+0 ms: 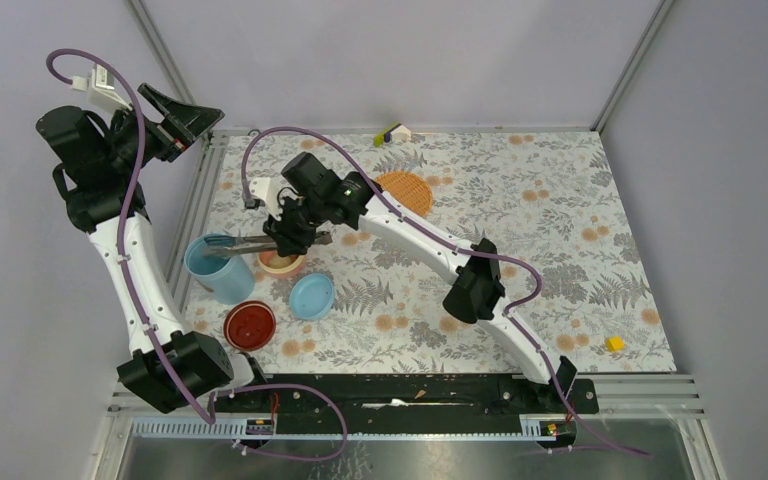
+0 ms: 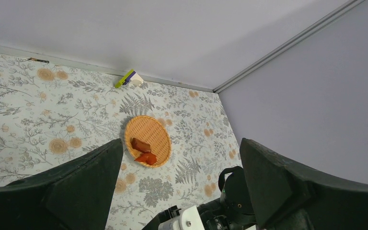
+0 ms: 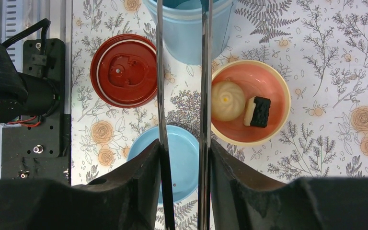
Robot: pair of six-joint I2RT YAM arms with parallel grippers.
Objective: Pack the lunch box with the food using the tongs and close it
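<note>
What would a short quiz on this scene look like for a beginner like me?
1. True or false: the left gripper holds the tongs.
2. How many food pieces lie in the pink bowl? A) one B) two C) four
3. Where do the orange pieces lie?

Key
1. False. The right gripper holds them; the left is open and holds nothing.
2. B: a beige bun and a sushi piece.
3. On the woven plate.
</note>
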